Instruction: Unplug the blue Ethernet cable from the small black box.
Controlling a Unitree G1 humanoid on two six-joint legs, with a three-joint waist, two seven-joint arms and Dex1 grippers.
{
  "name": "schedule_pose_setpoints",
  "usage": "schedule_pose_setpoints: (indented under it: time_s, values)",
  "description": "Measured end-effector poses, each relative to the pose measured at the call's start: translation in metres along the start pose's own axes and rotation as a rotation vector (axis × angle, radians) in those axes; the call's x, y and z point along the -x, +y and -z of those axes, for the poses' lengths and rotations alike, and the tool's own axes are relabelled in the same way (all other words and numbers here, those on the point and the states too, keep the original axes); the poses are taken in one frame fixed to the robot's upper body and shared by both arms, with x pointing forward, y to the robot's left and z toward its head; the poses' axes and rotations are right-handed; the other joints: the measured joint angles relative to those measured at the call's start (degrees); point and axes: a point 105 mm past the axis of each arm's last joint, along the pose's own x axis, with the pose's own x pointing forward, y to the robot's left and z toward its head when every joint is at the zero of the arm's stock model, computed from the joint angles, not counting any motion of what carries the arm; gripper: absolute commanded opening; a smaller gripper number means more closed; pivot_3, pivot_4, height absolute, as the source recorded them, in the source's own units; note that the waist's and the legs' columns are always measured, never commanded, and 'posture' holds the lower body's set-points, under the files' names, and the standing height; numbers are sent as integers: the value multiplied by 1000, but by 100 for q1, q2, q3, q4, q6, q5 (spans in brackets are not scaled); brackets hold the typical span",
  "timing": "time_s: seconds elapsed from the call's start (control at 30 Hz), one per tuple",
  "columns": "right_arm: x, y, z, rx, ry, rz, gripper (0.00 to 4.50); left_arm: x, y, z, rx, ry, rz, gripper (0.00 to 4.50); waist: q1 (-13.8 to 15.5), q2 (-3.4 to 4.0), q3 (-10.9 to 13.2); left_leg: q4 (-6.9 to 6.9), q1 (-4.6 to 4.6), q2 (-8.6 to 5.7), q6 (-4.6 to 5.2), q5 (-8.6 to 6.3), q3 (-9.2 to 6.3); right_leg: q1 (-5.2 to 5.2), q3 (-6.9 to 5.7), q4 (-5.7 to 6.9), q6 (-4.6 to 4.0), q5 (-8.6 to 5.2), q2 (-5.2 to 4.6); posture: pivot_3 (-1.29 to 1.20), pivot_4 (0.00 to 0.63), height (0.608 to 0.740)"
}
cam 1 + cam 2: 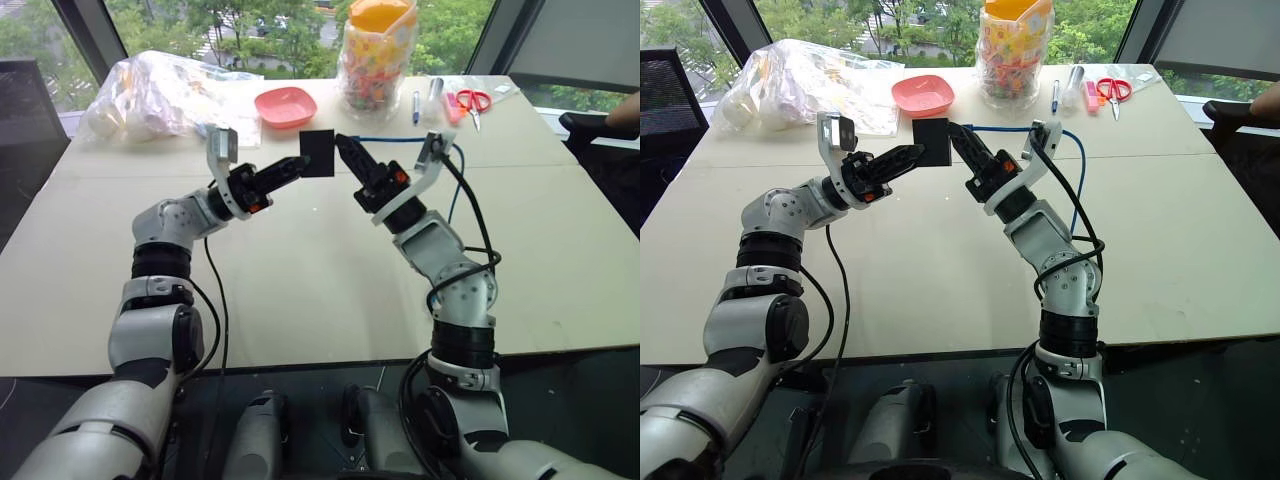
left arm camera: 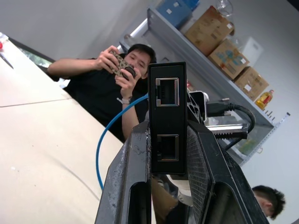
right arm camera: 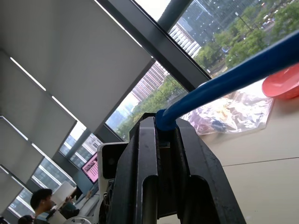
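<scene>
My left gripper [image 1: 298,166] is shut on the small black box [image 1: 319,153] and holds it up above the table. In the left wrist view the box [image 2: 167,116] sits between the fingers [image 2: 131,177], and the two ports on the narrow edge facing me are empty. My right gripper [image 1: 345,150] meets the box's right edge and is shut on the end of the blue Ethernet cable [image 1: 400,139]. In the right wrist view the fingers [image 3: 145,154] clamp the cable [image 3: 224,77]. The plug itself is hidden, so I cannot tell whether it sits in the box. The cable runs right, then curves down toward the table.
At the back of the beige table [image 1: 300,270] are a pink bowl [image 1: 285,105], a clear plastic bag [image 1: 160,95], a bag of colourful sweets [image 1: 378,60], pens [image 1: 416,105] and red scissors [image 1: 473,100]. A person [image 2: 117,88] sits beyond the table's right side.
</scene>
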Motion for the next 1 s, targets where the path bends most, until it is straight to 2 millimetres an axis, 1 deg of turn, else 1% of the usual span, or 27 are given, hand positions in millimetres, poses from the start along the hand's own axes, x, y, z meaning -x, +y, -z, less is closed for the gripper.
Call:
schedule_pose_setpoints:
  time_s: [0.13,0.23,0.27,0.37,0.43,0.47,0.57,0.6,0.63,0.67,0.7,0.73,0.77,0.83,0.9,0.93,0.97,1.0]
  values:
    - [-6,-6,-4,-25,-10,19,73,1,2,-5,-3,-27,-23,457,-3,0,0,0,0,0,0,0,0,-1,0,1,0,0,0,0,150,740]
    - [-11,-14,-7,-14,13,38,73,6,5,-9,-5,-39,-65,457,-9,0,0,0,0,-1,0,0,1,-1,0,1,0,0,0,0,150,740]
    - [-7,-25,-21,18,-16,80,73,16,6,-17,-17,-67,-89,457,-10,0,0,0,-1,-1,0,0,2,-2,0,0,0,0,0,0,150,740]
    - [22,-66,-66,78,-120,239,73,47,-2,-49,-125,-126,-167,457,9,1,1,-5,-4,-4,2,-2,2,-3,-1,-6,1,-1,-2,0,150,740]
    - [30,-77,-77,92,-142,283,73,54,-5,-56,-154,-144,-180,457,7,2,1,-8,-5,-4,6,-5,3,-3,-1,-8,2,-2,-2,0,150,740]
    - [29,-79,-78,95,-137,286,73,54,-4,-57,-170,-148,-190,457,4,2,1,-8,-4,-4,7,-5,4,-3,-1,-8,2,-2,-2,0,150,740]
    - [16,-81,-73,118,-88,292,73,38,12,-41,-196,-96,-232,457,8,2,1,-5,-4,-8,7,-4,7,-3,1,-6,2,-1,-3,0,150,740]
    - [12,-85,-72,151,-57,316,73,33,21,-35,-262,-57,-290,457,5,2,1,-4,-4,-8,7,-4,7,-1,1,-6,2,0,-3,0,150,740]
    - [11,-95,-73,199,-15,369,73,27,30,-27,-339,-10,-347,457,17,2,1,-4,-3,-12,7,-4,8,0,1,-6,2,0,-6,0,150,740]
    - [13,-102,-74,225,4,404,73,25,34,-22,-382,16,-369,457,19,2,1,-4,-3,-12,7,-4,9,0,1,-8,1,0,-7,0,150,740]
    - [18,-114,-74,262,37,464,73,24,41,-15,-433,42,-401,457,13,2,1,-5,-4,-12,9,-6,12,-1,2,-8,0,0,-7,0,150,740]
    - [23,-124,-73,286,63,506,73,23,44,-11,-461,56,-417,457,10,2,1,-5,-12,-12,11,-7,13,-7,2,-9,-2,2,-6,0,150,740]
    - [31,-137,-71,349,117,573,73,19,46,-8,-515,61,-434,457,8,2,1,-5,-19,-16,12,-7,17,-17,4,-9,-5,4,-6,0,150,740]
    - [40,-152,-66,426,185,635,73,12,48,-5,-587,66,-448,457,8,2,1,-5,-36,-17,12,-7,20,-31,4,-8,-15,11,-5,0,150,740]
    - [43,-158,-60,498,237,628,73,5,52,-1,-686,88,-478,457,0,2,1,-5,-40,-19,13,-6,31,-34,3,-8,-14,11,-3,0,150,740]
    - [42,-159,-59,534,252,615,420,-1,53,3,-738,105,-484,457,-4,2,1,-5,-39,-19,13,-6,33,-34,3,-7,-14,11,-3,0,150,740]
    - [43,-160,-59,562,257,609,873,-6,54,6,-771,112,-484,457,1,2,1,-5,-38,-18,13,-6,33,-33,3,-7,-14,11,-2,0,150,740]
    - [44,-162,-60,587,257,610,1187,-11,56,12,-793,122,-482,457,5,2,1,-4,-37,-19,13,-6,34,-32,2,-7,-13,11,-2,0,150,740]
